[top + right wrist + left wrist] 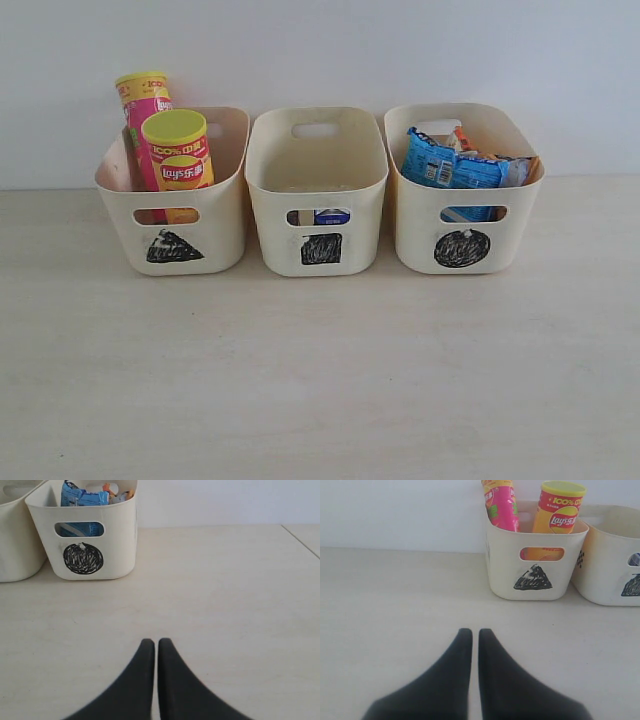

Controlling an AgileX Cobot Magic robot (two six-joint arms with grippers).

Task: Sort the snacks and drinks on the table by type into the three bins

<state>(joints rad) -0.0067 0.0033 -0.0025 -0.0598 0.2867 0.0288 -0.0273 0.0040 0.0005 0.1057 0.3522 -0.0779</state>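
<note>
Three cream bins stand in a row on the table (320, 380). The triangle bin (175, 235) on the left holds the pink chip tube (145, 110) and the yellow-red chip tube (178, 152). A blue-and-white carton (331, 216) shows through the handle slot of the middle square bin (318, 200). In the right circle bin (465, 225) lie a blue crinkly bag (450, 168) and an orange bag (462, 137). Neither gripper appears in the exterior view. My left gripper (471, 632) hangs shut and empty over bare table, short of the triangle bin (535, 565). Shut and empty too, my right gripper (152, 642) is well short of the circle bin (92, 540).
A pale wall rises behind the bins. The table's edge (300, 540) shows in the right wrist view, far from the circle bin. Bare tabletop stretches in front of all three bins.
</note>
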